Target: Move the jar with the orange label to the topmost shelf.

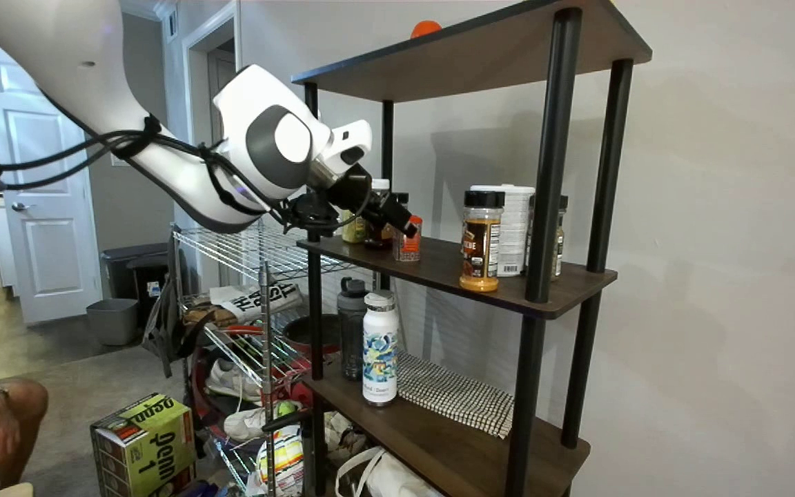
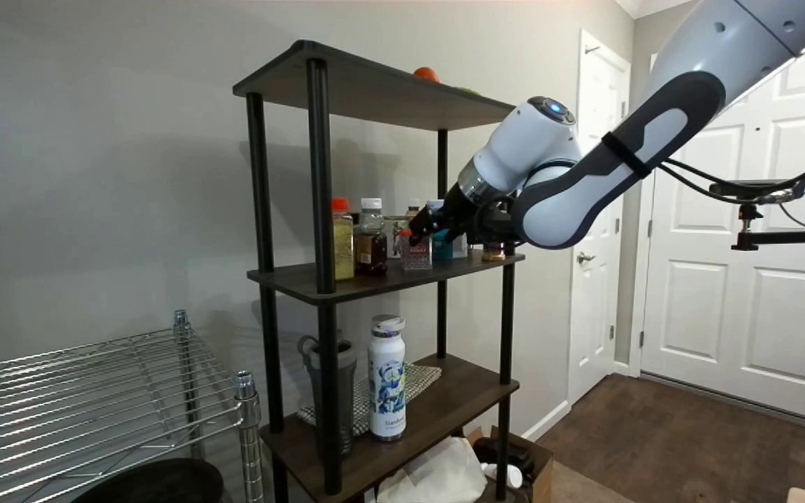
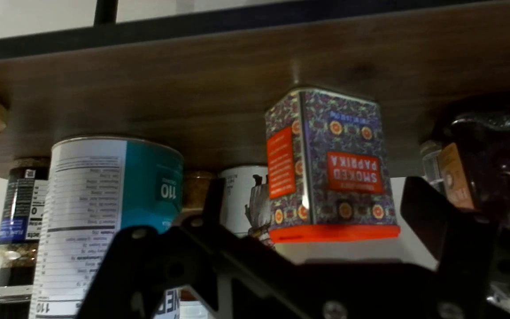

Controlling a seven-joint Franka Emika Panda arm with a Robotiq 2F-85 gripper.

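Note:
The jar with the orange label, a small boxy smoked paprika tin (image 1: pixel 408 241) with orange labels and an orange lid, stands upright on the middle board in both exterior views (image 2: pixel 416 256). In the wrist view, which is upside down, the tin (image 3: pixel 339 159) is between the two black fingers. My gripper (image 3: pixel 314 197) is open there, with a finger on each side and gaps beside the tin. In both exterior views the gripper (image 1: pixel 397 215) is at the tin's upper part (image 2: pixel 425 229). The topmost shelf (image 1: pixel 480 55) is the highest dark board (image 2: pixel 374 87); it is out of the wrist view.
A dark syrup bottle (image 3: pixel 498 164) and a white-and-teal canister (image 3: pixel 104 221) flank the tin. A red-capped yellowish jar (image 2: pixel 344 244) and a black-lidded seasoning jar (image 1: pixel 482 241) share the board. An orange round thing (image 1: pixel 426 28) lies on the topmost shelf. Black posts (image 1: pixel 555 152) hold the boards.

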